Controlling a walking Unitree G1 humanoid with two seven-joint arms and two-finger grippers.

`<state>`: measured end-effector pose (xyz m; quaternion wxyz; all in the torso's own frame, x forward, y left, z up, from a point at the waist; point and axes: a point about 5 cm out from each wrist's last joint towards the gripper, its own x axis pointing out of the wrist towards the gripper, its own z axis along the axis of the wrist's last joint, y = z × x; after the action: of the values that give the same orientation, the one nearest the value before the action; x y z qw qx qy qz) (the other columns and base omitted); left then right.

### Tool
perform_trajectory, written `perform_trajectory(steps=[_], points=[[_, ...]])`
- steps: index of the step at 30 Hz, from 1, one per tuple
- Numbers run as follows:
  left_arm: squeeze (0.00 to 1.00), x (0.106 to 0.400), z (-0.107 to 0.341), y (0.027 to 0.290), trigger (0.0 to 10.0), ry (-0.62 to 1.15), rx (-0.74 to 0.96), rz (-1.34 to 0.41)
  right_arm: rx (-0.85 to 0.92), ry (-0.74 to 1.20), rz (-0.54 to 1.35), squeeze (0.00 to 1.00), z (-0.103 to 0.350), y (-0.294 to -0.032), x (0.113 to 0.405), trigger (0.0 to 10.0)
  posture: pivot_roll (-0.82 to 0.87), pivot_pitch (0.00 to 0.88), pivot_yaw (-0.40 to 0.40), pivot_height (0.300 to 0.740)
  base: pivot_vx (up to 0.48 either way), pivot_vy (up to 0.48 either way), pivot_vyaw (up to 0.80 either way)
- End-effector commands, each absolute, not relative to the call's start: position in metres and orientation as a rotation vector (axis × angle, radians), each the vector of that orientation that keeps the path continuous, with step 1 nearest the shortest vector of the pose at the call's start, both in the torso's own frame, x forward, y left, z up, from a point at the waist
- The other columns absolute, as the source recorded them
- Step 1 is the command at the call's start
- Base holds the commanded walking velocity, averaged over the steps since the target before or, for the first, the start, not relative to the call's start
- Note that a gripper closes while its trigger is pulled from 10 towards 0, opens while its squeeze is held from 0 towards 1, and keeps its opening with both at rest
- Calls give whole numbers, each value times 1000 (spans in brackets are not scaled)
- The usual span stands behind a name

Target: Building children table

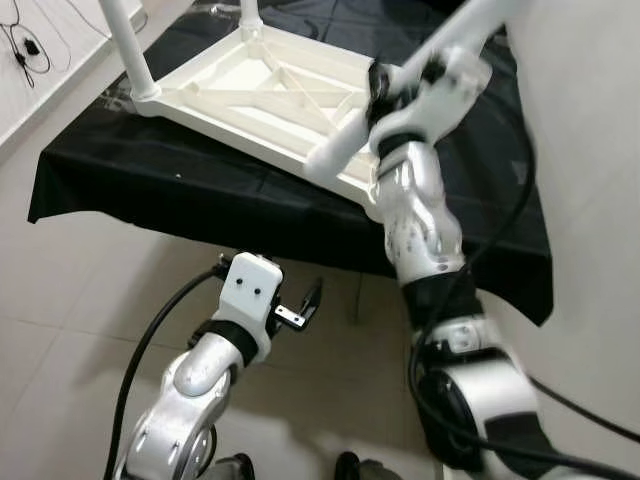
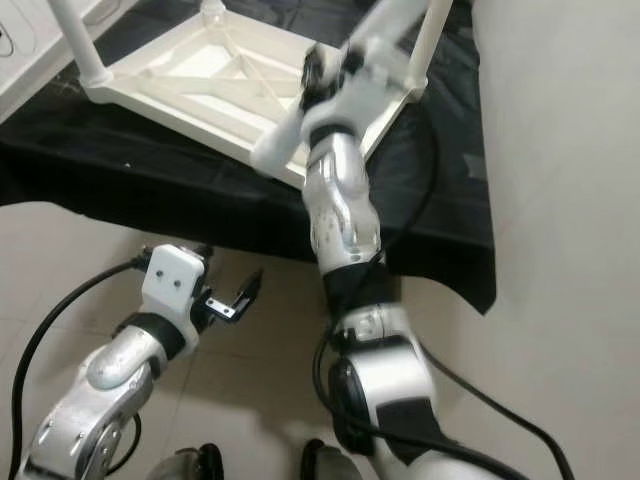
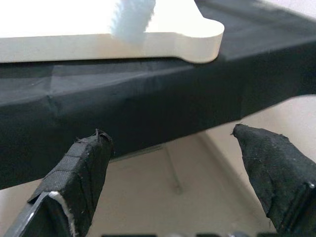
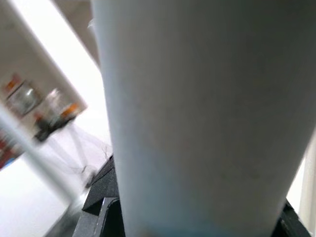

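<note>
A white children's table top [image 1: 232, 134] lies upside down on a black-draped table [image 1: 150, 185], ribbed underside up. White legs stand on its far-left corner [image 1: 128, 45], its back corner [image 2: 213, 10] and its right corner [image 2: 432, 40]. My right gripper [image 1: 385, 85] is shut on another white leg [image 1: 340, 150], held tilted, its lower end over the top's near corner. That leg [image 4: 197, 123] sits close in front of the right wrist camera. My left gripper [image 1: 300, 308] is held open in front of the table's front edge; its fingers [image 3: 84, 168] point at the cloth under one white corner [image 3: 197, 42].
A white wall [image 1: 590, 150] runs close along the right side. The black cloth [image 2: 440, 250] hangs down over the table's front and right corner. Pale floor tiles [image 1: 70, 300] lie before the table. Dark cables [image 1: 25, 45] rest at the far left.
</note>
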<state>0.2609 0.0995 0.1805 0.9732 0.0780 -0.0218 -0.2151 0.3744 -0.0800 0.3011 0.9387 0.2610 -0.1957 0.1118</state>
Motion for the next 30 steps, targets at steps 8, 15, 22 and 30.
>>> perform_trajectory(steps=[8,15,22,30], points=[[0,276,178,92,10000,-38,251,-508,492,-340,516,0,278,-58,344,10000,76,101,-35,740,0,0,0],[0,278,180,90,10000,-55,296,-515,485,-312,575,0,269,-56,337,10000,74,102,-33,740,0,0,0],[0,282,181,91,10000,-71,369,-483,445,-244,604,0,248,-60,330,10000,76,108,-36,740,0,0,0],[0,279,181,80,10000,-80,412,-521,416,-146,504,0,219,-84,336,10000,69,99,-37,740,0,0,0]])
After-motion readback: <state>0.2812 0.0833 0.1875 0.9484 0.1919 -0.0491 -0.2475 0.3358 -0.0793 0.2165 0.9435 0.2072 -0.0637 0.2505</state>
